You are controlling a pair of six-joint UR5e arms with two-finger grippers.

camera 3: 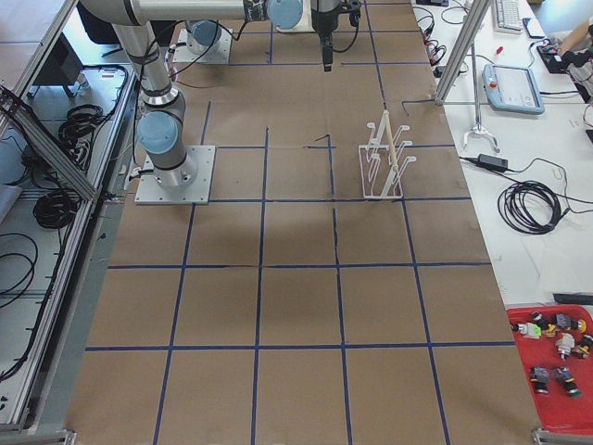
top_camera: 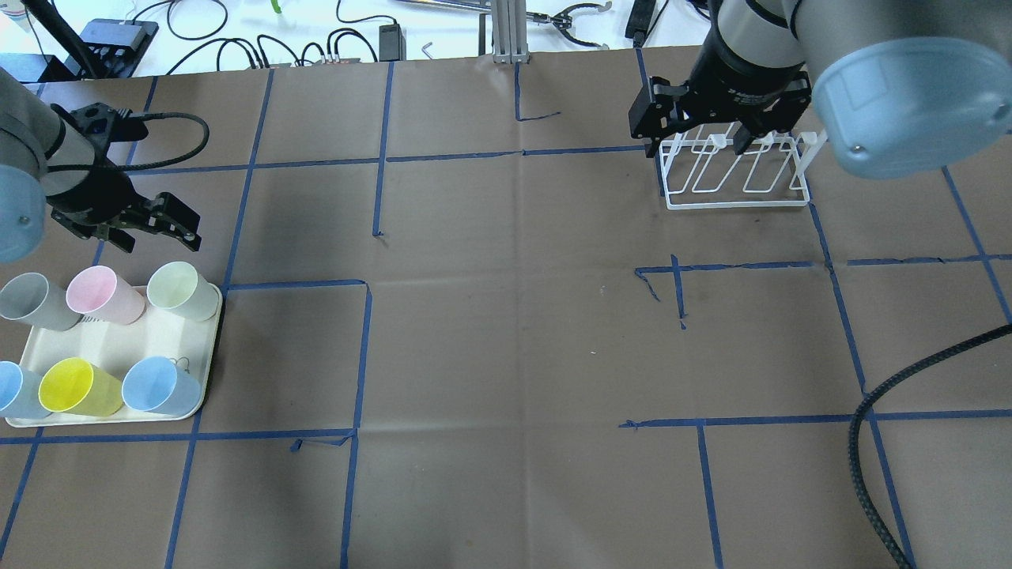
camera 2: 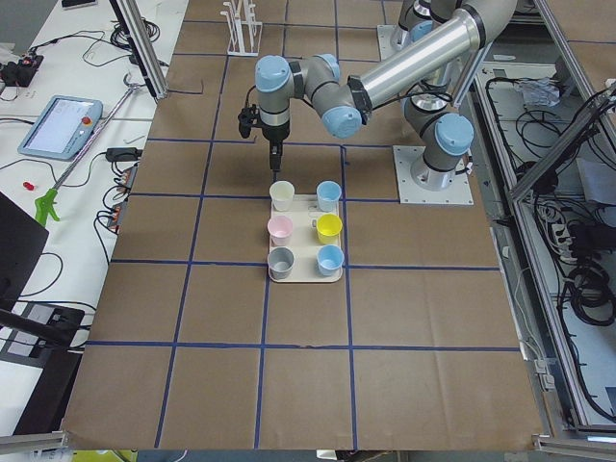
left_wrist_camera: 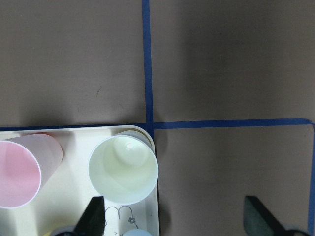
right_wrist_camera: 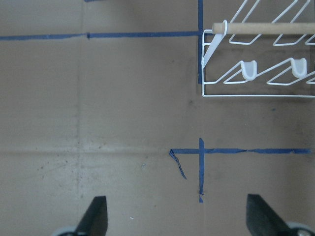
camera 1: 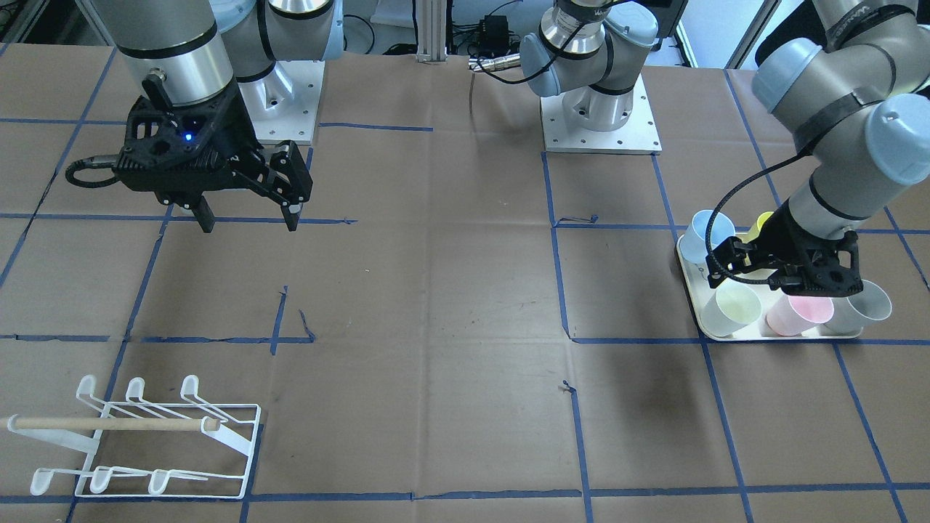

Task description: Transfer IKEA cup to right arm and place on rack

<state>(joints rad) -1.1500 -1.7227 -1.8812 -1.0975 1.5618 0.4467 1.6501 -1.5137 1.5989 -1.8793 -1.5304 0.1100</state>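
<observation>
**Figure: two-arm station, seen from above and from your side.** The cream rectangular tray (top_camera: 118,340) lies on the left half of the brown paper-covered counter (top_camera: 506,348), about midway between the robot-side edge and your edge.

Six plastic cups stand in the tray mouth up, in two rows of three.
- **Row nearer you:** a grey cup (top_camera: 28,300), a pink cup (top_camera: 95,292) and a pale green cup (top_camera: 180,288).
- **Row nearer the robot:** a yellow cup (top_camera: 75,387) between two light blue cups (top_camera: 154,386).

The pale green cup stands in the tray corner closest to your edge and to the counter's middle.

The left gripper (top_camera: 158,237) hangs above that corner, pointing down, with its fingers spread wide and nothing between them. In the left wrist view the rim of the pale green cup appears just beside one finger (left_wrist_camera: 93,219). Most of the gap between the fingers spans bare paper past the tray's edge.

The low white wire rack (camera 1: 234,441), with its light wooden dowel bar (camera 1: 109,423), stands close to your edge on the counter's right half.

The right gripper (camera 1: 250,221) hovers high over the counter with its fingers likewise apart and empty. It is apart from the rack, on the rack's robot-ward side.
</observation>
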